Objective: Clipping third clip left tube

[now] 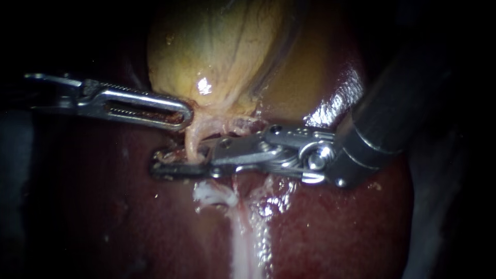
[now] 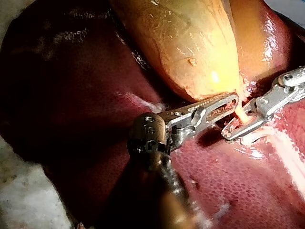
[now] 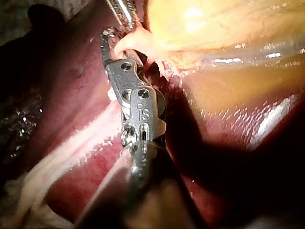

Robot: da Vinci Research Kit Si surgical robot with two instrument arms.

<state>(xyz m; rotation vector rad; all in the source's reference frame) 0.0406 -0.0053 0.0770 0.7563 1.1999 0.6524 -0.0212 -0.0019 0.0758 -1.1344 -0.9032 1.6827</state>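
Silver, slotted left instrument (image 1: 178,114) — steel-hinged, dark-shafted right instrument (image 1: 173,163).

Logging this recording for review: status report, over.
Left instrument shut on gallbladder at its lower end. Right instrument open, straddling the tube, no squeeze yet. Nothing in the way.

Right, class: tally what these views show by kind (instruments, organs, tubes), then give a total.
instruments: 2, the left instrument and the right instrument
gallbladder: 1
liver: 1
tube that shows clearly: 1, between the right instrument's open jaws
Total: 5
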